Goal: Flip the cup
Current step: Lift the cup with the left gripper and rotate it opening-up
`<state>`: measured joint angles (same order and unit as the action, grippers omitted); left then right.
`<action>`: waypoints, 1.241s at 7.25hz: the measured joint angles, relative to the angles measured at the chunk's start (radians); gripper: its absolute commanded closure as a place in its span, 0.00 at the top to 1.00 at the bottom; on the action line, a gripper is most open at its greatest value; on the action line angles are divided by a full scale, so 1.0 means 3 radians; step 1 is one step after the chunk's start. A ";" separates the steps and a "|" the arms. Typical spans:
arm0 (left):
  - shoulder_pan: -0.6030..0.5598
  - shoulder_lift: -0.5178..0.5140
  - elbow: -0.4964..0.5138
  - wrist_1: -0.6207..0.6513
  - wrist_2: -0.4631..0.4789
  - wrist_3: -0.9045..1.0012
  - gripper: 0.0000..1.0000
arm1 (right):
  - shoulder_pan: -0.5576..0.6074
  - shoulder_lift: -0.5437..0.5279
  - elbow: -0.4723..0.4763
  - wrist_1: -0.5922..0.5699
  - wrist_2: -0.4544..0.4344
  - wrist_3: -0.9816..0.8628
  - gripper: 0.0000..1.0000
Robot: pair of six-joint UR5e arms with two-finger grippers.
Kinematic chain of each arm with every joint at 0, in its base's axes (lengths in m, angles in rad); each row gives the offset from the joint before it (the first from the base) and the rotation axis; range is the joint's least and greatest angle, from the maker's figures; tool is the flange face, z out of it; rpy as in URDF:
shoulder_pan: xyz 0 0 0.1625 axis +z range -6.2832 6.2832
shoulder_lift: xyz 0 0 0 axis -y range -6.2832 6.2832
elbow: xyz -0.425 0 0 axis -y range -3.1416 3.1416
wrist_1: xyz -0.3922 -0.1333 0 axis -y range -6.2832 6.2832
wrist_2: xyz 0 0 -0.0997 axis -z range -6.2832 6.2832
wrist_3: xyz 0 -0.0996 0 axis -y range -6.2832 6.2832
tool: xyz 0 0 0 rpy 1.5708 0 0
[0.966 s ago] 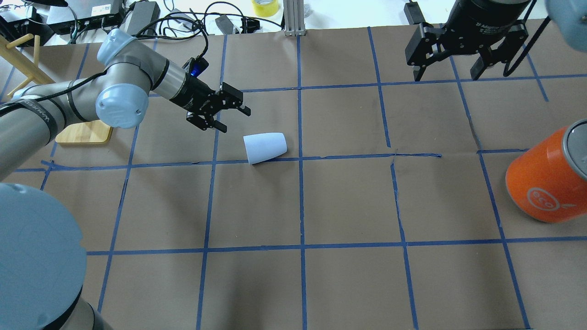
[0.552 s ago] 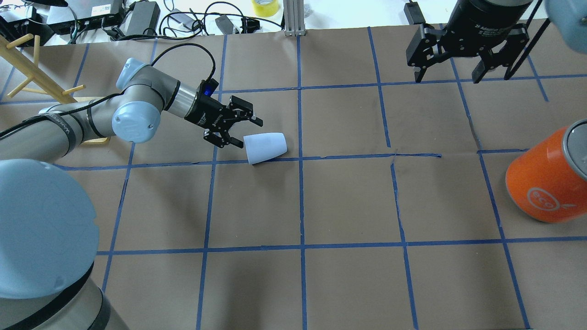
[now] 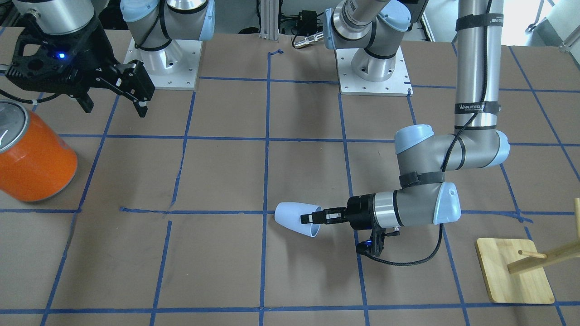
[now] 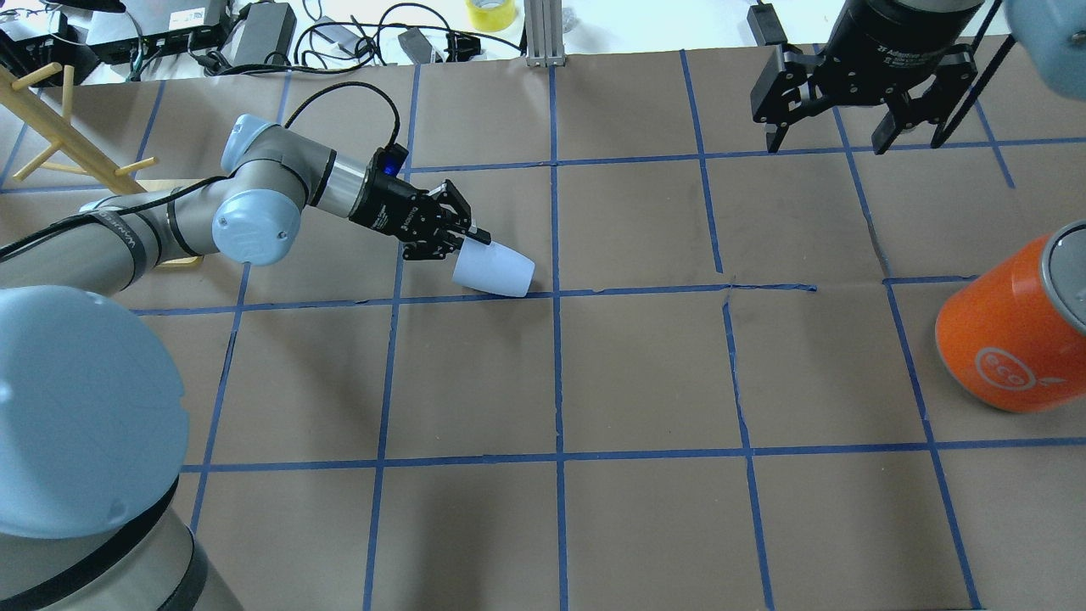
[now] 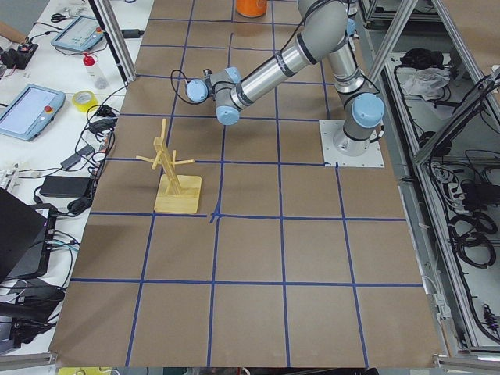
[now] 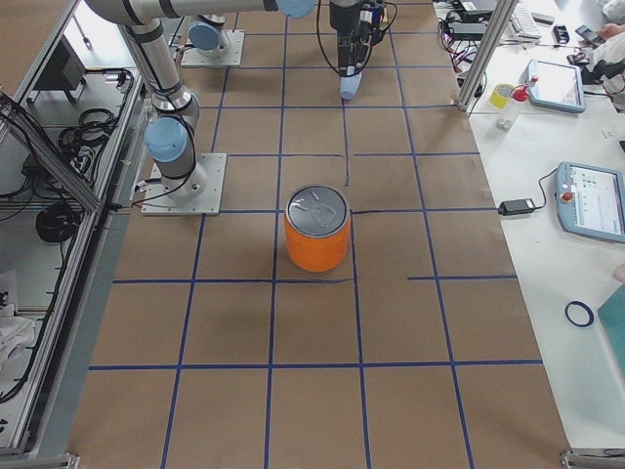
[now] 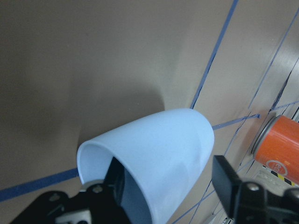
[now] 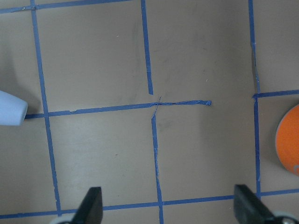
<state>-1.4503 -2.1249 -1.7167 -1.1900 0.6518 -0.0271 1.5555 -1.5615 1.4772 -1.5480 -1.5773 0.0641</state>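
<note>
The pale blue cup (image 4: 501, 271) lies on its side on the paper-covered table (image 4: 645, 373), just toward 10 o'clock of centre. Its mouth faces the left gripper (image 4: 469, 242), which straddles the rim wall, one finger (image 7: 117, 186) inside the mouth and the other (image 7: 228, 182) outside. A sliver of table shows beside the outer one, so I can't tell whether the pinch is made. Thin, smooth plastic held only at the lip looks risky to me. It could slip or swing as the wrist turns, then roll toward the orange can (image 4: 1010, 339) at 3 o'clock. A hard squeeze might buckle the wall. The right gripper (image 4: 827, 142) hangs spread and empty at 1 o'clock.
</note>
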 measured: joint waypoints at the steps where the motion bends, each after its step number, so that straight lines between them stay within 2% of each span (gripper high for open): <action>1: -0.0001 0.0061 0.0015 0.0003 -0.0086 -0.0125 0.00 | 0.0000 0.0002 0.0000 -0.0002 -0.0002 -0.0001 1.00; 2: -0.0006 0.0139 0.0037 0.0017 -0.0133 -0.0243 0.00 | 0.0000 0.0003 0.0000 0.0003 -0.0003 -0.0001 1.00; 3: -0.0011 0.0235 0.0100 0.0041 -0.0034 -0.0337 0.00 | 0.0000 0.0003 0.0000 0.0007 -0.0004 -0.0003 1.00; 4: -0.0026 0.0333 0.0230 0.0064 0.0305 -0.0345 0.00 | 0.0000 0.0003 0.0000 0.0001 -0.0002 -0.0003 1.00; 6: -0.0088 0.0445 0.0542 0.0133 0.1224 -0.0112 0.00 | 0.0000 0.0005 0.0000 -0.0008 -0.0001 -0.0004 1.00; 7: -0.0104 0.0426 0.0672 0.0219 0.1755 0.0183 0.00 | 0.0000 0.0005 0.0000 -0.0009 0.0000 -0.0004 1.00; 9: -0.0107 0.0365 0.0790 0.0342 0.2430 0.0894 0.00 | 0.0000 0.0007 0.0000 -0.0010 0.0001 -0.0004 1.00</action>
<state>-1.4822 -2.0154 -1.4796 -1.0875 1.3807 0.2410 1.5555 -1.5596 1.4772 -1.5508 -1.5770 0.0629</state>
